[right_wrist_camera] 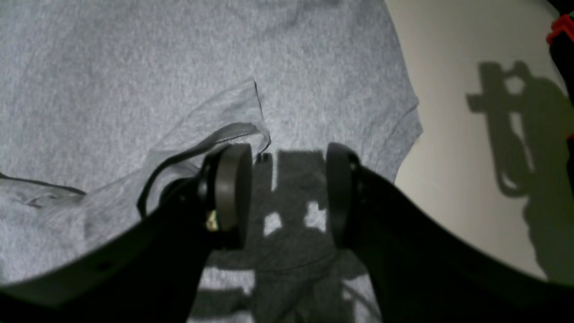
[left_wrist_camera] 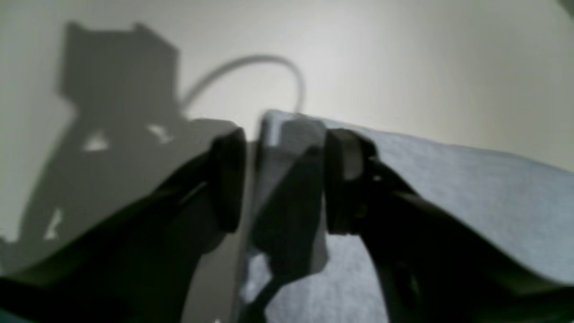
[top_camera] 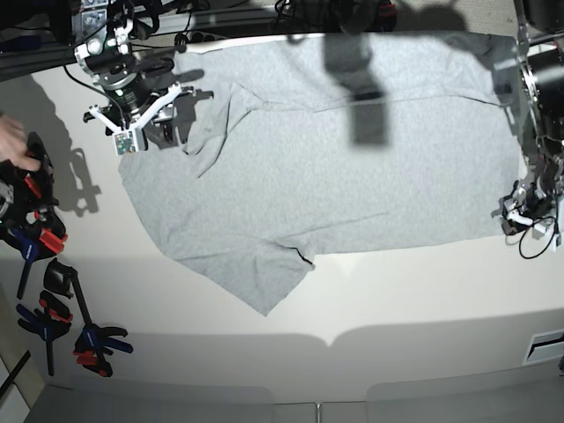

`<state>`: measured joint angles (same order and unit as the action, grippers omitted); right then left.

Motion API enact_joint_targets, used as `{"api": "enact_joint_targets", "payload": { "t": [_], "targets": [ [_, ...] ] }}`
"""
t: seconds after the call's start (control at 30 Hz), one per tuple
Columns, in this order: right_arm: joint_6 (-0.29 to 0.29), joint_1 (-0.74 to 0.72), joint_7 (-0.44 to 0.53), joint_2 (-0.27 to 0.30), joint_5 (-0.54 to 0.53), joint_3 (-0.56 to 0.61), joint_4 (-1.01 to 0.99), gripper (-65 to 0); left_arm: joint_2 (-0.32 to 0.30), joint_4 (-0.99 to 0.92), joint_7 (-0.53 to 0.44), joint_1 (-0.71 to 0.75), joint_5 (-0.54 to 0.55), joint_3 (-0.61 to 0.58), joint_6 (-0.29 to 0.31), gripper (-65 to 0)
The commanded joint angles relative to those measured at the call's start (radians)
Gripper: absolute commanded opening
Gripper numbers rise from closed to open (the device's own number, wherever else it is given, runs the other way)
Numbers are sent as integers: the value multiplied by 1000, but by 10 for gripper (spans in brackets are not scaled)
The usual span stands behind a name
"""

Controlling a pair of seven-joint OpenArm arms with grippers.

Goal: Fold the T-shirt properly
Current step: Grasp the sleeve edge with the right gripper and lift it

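The grey T-shirt [top_camera: 335, 167] lies spread on the white table [top_camera: 397, 300], plain side up. My left gripper [top_camera: 529, 211] is at the shirt's corner on the right of the base view. In the left wrist view its jaws [left_wrist_camera: 284, 179] stand apart, with a raised corner of the shirt [left_wrist_camera: 471, 193] between them. My right gripper [top_camera: 145, 123] is open and empty, well above the shirt on the left of the base view. In the right wrist view it [right_wrist_camera: 289, 193] hovers over the shirt [right_wrist_camera: 112, 67], next to a folded-over edge [right_wrist_camera: 233, 130].
Several black clamps with red and blue grips [top_camera: 53, 291] lie at the table's left edge. A person's hand [top_camera: 13, 145] reaches in there. A loose cable [top_camera: 533, 242] hangs by my left gripper. Equipment lines the back edge.
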<state>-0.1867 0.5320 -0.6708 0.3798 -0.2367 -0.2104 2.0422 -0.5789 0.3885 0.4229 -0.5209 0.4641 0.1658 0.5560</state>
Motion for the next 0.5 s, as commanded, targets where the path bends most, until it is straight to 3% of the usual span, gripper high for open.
{"api": "enact_joint_targets", "payload": {
  "t": [0.0, 0.13, 0.27, 0.47],
  "targets": [
    [-1, -5, 27, 11, -6, -5, 19, -396, 2, -1, 74, -2, -26, -2, 16, -412],
    [-1, -6, 32, 11, -6, -5, 19, -396, -11, 13, 82, -3, 1, -2, 21, -413],
    [-1, -35, 65, 11, -7, -5, 19, -396, -11, 39, 138, -3, 115, -2, 32, -450],
    [-2, -160, 33, 11, -10, -5, 19, -396, -20, 53, 119, -3, 121, -2, 62, -484]
  ]
}}
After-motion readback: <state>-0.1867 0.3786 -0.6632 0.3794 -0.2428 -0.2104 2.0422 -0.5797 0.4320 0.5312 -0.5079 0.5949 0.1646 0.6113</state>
